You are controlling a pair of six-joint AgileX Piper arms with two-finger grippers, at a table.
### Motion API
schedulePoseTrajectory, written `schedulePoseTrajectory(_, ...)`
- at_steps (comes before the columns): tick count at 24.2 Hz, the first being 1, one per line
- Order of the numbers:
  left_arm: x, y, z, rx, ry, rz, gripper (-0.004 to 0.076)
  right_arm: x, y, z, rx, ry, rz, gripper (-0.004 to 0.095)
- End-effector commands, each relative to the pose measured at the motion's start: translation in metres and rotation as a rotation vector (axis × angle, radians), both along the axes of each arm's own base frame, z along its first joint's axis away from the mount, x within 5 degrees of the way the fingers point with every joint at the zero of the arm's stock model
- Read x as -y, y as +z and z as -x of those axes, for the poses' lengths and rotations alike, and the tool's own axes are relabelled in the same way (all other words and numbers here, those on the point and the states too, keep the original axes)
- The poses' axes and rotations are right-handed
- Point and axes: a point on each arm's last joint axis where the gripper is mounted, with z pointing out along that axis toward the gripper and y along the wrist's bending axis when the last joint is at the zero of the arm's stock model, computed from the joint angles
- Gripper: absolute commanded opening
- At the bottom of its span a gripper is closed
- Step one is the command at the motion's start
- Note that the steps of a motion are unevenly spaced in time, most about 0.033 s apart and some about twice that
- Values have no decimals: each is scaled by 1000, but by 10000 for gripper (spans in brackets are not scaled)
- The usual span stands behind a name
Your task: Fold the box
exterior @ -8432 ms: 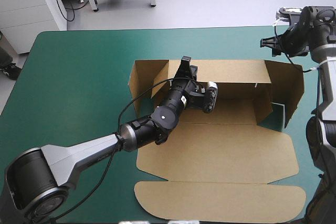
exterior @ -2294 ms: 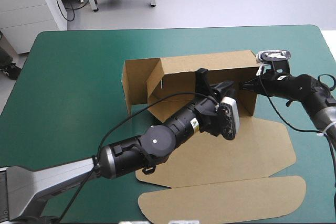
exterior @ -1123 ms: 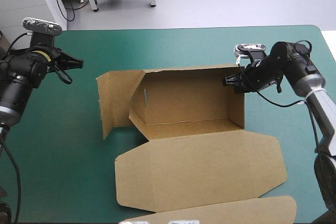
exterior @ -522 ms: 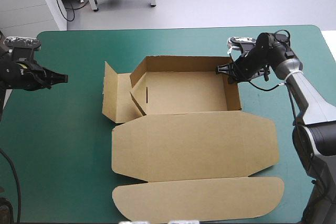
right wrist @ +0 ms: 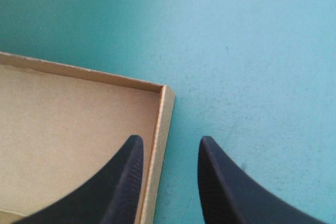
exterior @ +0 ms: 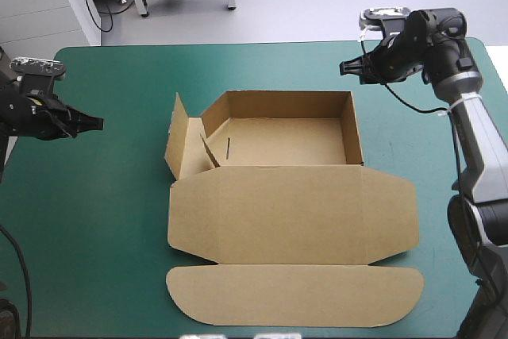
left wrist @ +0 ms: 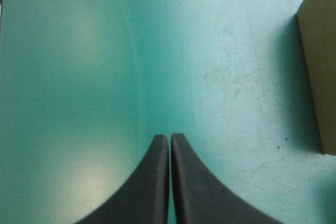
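— What has moved since just before?

— Your right gripper [exterior: 343,67] has come off the box's far right corner and drawn back toward the table's far right corner. The box [exterior: 286,142] now sits squarer to the table, and its left flap [exterior: 176,136] stands steeper.

— From above, how do your arms sit?

— Your left arm reaches in over the table's left edge. The left gripper [exterior: 98,122] points toward the box and is well apart from it. Your right arm is bent high, with its gripper aimed leftward, near the box's far right corner but not touching it. The box is an open tray at mid-table on the teal-green cover [exterior: 111,212], with its lid [exterior: 294,212] lying flat toward the near edge.

— Left wrist?

— The black fingers of your left gripper [left wrist: 169,138] meet in one point and hold nothing, over bare cover [left wrist: 105,51]. A brown edge of the box [left wrist: 319,66] lies ahead, off to one side.

— Right wrist?

— The fingers of your right gripper [right wrist: 170,140] stand apart and are empty. The corner of the box [right wrist: 79,129] shows below them, with its wall rim running under the gap. Cover [right wrist: 252,51] lies beyond.
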Motion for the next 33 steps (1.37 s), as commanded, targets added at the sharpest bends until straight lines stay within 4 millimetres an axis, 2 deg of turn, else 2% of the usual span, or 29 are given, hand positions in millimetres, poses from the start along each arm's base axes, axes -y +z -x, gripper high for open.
schedulePoseTrajectory(1,2,23,6,112,0,-2,-1,9,56,38,141,-27,-11,353)
schedulePoseTrajectory(2,2,23,6,113,-1,1,-1,9,57,42,136,-38,-36,371)
schedulePoseTrajectory(5,2,23,6,113,-2,0,-1,4,47,56,76,-25,-62,539)
schedulePoseTrajectory(7,2,23,6,113,-2,0,-1,2,35,57,27,-18,-79,576)
schedulePoseTrajectory(11,3,23,6,113,-4,0,-1,0,-6,45,-102,-19,-53,576)
schedulePoseTrajectory(14,3,23,7,107,-5,1,-1,-4,-42,28,-207,-21,-42,576)
schedulePoseTrajectory(21,3,23,7,106,-5,1,-1,-16,-66,7,-215,35,-121,576)
schedulePoseTrajectory(30,3,23,7,102,-5,2,-1,-19,-97,-9,-274,28,-115,575)
schedulePoseTrajectory(33,3,23,7,106,-5,1,-1,-20,-106,-11,-308,29,-110,525)
